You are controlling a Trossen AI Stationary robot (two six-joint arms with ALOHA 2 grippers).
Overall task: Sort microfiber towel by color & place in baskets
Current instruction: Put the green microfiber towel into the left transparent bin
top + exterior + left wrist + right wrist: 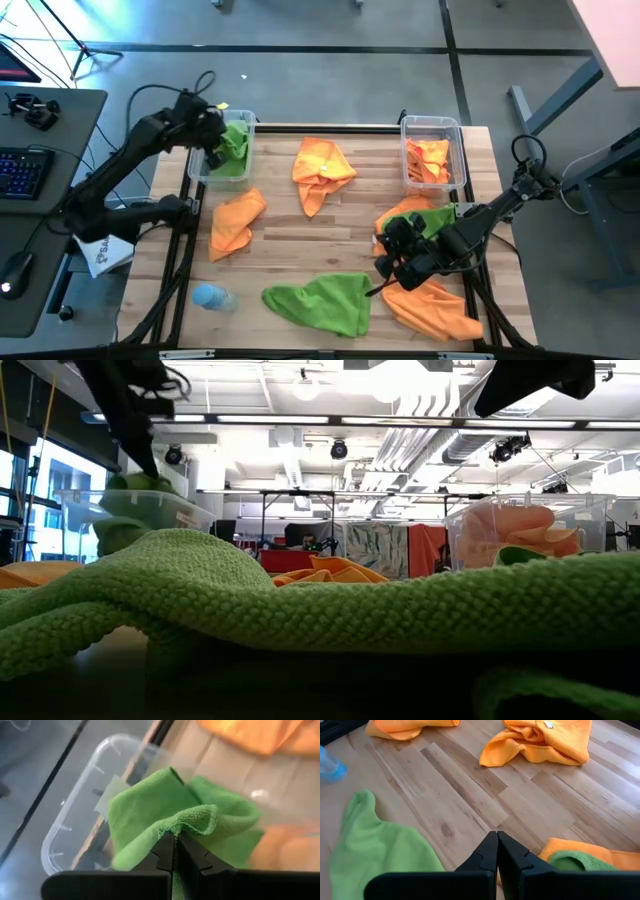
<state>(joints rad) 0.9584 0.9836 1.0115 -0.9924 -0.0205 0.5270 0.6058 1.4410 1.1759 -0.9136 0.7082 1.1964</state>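
A soft bright green microfiber towel (200, 827) is pinched by a raised fold between the closed jaws of the left gripper (175, 851), and most of its bulk hangs ahead of and below the fingertips, inside the clear rectangular plastic basket (192, 168) at the table's far left. The step in hand is judged to be the release of this cloth into that basket. It is done well if the jaws are lowered until the fold sits below the rounded rim before they are parted, so that no corner is left draped over the wall; the gripper should then be raised straight up, because the looped fabric can catch on the fingers and be dragged back out. The second clear plastic basket (459, 135), at the far right, is seen to hold bunched orange towels (428, 160). The right gripper (496, 851) is held well above the light wooden table (470, 795) with its jaws closed on nothing; a flat green towel (372, 847) lies just beside them on one side, and an orange towel with a green one tucked on it (585, 857) lies just beside them on the other. Beyond the fingertips two more orange towels (545, 740) are spread, and a small pale blue bottle (329, 766) stands well apart.
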